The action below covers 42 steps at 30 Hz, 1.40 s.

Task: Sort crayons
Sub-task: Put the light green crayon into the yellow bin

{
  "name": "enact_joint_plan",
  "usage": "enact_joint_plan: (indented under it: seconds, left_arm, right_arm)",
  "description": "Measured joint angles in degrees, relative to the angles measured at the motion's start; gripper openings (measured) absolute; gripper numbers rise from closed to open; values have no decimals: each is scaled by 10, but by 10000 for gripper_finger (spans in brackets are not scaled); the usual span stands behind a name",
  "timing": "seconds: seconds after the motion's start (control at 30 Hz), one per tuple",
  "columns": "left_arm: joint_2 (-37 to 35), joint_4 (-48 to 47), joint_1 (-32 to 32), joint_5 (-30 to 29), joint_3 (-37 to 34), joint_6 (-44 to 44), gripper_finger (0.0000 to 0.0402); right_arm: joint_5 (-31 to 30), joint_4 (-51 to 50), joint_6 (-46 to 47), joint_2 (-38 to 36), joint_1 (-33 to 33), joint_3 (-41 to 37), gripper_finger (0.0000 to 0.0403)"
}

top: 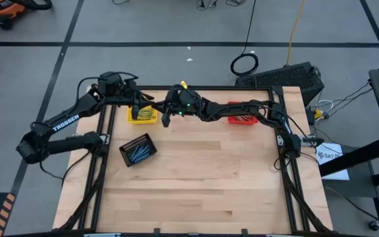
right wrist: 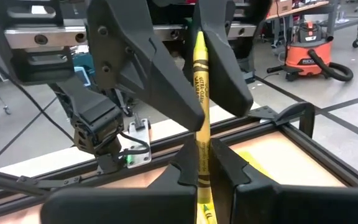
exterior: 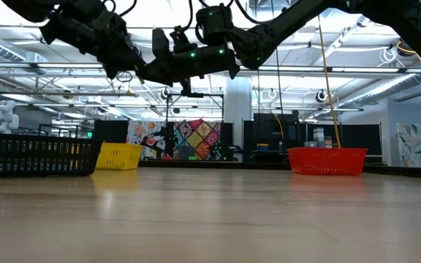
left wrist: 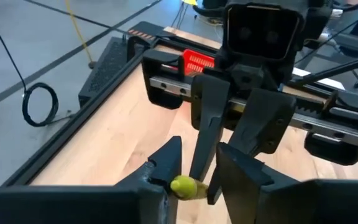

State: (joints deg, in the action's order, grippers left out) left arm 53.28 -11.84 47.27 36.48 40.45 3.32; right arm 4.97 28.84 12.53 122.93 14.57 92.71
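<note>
Mid-air handover: my right gripper is clamped tight on the thin yellow wax crayon, whose upper end sits btwn my left gripper's part-open fingers, so I'd close left fully before releasing right.

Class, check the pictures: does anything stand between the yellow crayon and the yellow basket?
Nothing visible does. The right end effector holds the yellow crayon aloft, with the left end effector open around it. The yellow basket sits open-topped close by, lower down.
</note>
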Motion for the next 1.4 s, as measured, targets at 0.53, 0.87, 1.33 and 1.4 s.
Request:
enact_joint_plan:
  seconds: [0.53, 0.87, 1.33, 1.4]
  left_arm:
    - [8, -12, 0, 10, 0, 18, 11]
    - [8, -29, 0, 10, 0, 29, 11]
    - [-4, -166, 0, -152, 0, 92, 11]
    - [-3, -177, 0, -182, 0, 93, 11]
  right_arm:
    - [-1, -2, -2, 0, 0, -1, 2]
    - [-7, 0, 5, 0, -1, -1, 56]
    - [-7, -71, 18, -1, -1, 0, 110]
    - [-7, -73, 18, -1, -1, 0, 109]
